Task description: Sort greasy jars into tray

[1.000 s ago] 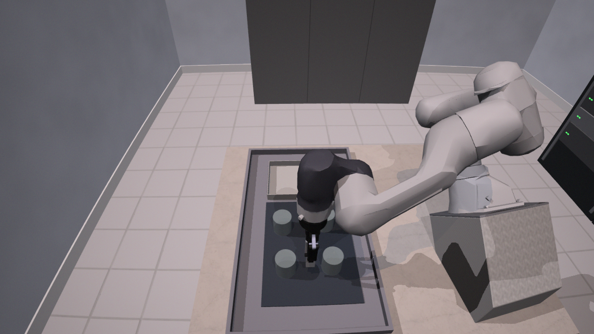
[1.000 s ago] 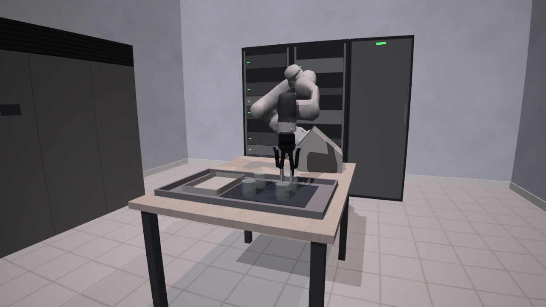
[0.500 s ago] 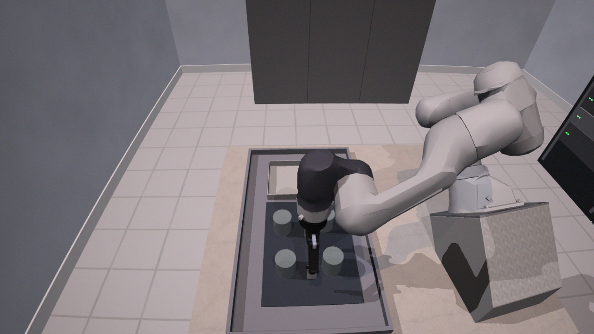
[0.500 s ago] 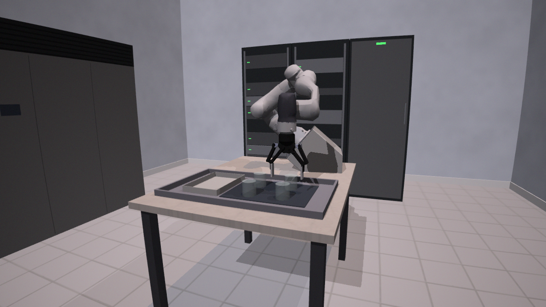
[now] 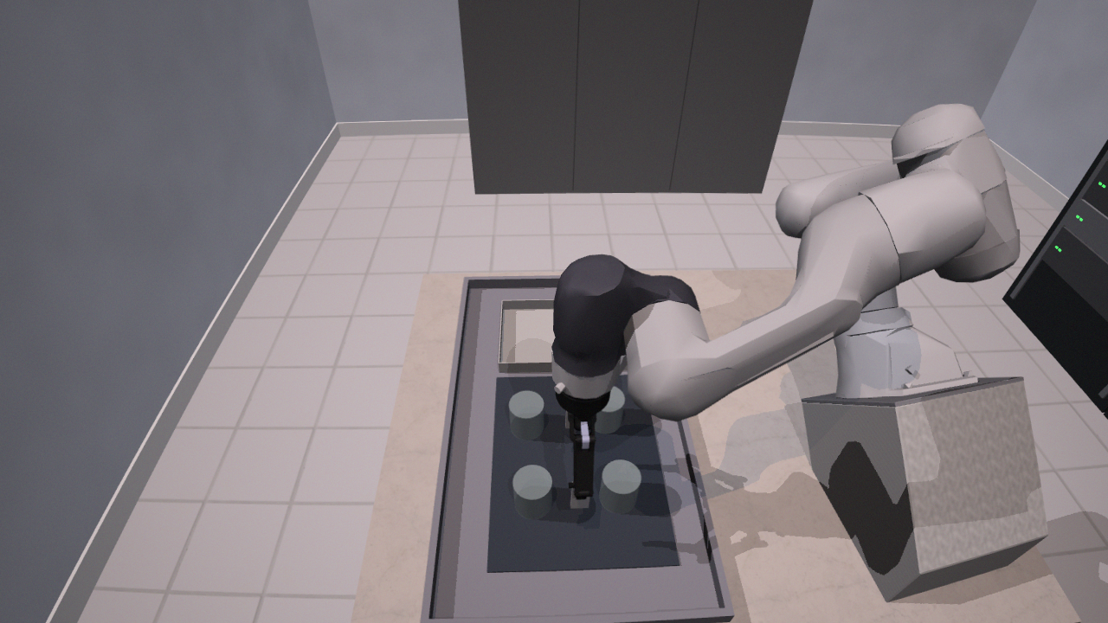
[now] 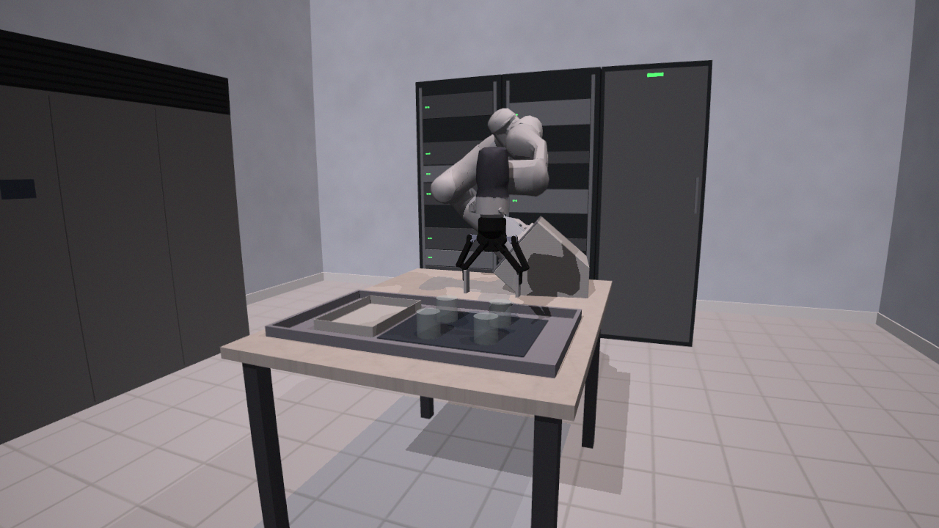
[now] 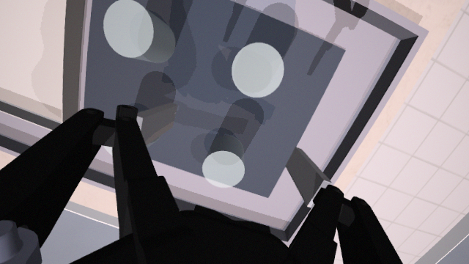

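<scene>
- See the jaws spread wide, with nothing between, in the air above the drying mat [image 5: 534,549] [image 6: 519,334] [image 7: 300,95].
- Find on this mat, beside the tray [image 5: 502,333] [image 6: 348,326] [image 7: 73,66], one upright glass jar [image 5: 526,418] [image 6: 428,325] [image 7: 108,149] and its neighbour jar [image 5: 612,410] [image 6: 446,309] [image 7: 128,29], partly hidden from the top.
- Farther from the tray, see a third jar [image 5: 531,491] [image 6: 486,330] [image 7: 223,169] and a fourth jar [image 5: 621,486] [image 6: 500,314] [image 7: 257,70], standing apart.
- Notice the tray on the desk [image 5: 395,387] [image 6: 400,387] [image 7: 447,33], inside a grey raised border [image 5: 449,465] [image 6: 419,352] [image 7: 381,92].
- Cannot tell by eye which jars are greasy.

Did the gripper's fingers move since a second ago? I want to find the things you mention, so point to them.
Yes. The gripper [image 5: 575,459] [image 6: 492,292] [image 7: 234,137] spread wide: in the exterior view, one finger went towards the tray [image 5: 502,333] [image 6: 348,328] [image 7: 73,55], one away.
</scene>
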`<state>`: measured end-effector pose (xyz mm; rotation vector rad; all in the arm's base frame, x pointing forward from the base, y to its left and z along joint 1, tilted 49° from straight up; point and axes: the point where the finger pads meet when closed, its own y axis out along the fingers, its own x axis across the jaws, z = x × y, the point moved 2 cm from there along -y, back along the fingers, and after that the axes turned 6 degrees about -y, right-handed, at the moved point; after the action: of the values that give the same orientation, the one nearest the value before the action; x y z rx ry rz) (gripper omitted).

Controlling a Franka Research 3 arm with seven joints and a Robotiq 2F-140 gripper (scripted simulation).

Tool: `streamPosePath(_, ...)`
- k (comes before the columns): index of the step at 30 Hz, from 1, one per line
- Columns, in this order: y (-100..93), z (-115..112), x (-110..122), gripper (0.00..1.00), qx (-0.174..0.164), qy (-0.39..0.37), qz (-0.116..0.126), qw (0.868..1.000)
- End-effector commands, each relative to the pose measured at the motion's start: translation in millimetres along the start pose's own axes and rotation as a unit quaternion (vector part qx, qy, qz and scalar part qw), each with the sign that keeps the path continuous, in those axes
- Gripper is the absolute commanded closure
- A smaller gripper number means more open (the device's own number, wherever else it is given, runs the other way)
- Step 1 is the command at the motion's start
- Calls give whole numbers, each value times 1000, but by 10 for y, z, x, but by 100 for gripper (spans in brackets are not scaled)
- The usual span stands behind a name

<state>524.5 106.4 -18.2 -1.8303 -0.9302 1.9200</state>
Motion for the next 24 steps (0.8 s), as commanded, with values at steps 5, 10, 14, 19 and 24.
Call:
streamPosePath(5, -428, 5, -58, 0, 6, 2, 1, 1000)
streamPosePath(10, -427, -149, -433, 0, 6, 2, 1, 1000)
streamPosePath(14, -426, -211, -583, 0, 6, 2, 1, 1000)
streamPosePath(19, -425, -366, -959, 0, 6, 2, 1, 1000)
streamPosePath(24, -423, -520, -1334, 0, 6, 2, 1, 1000)
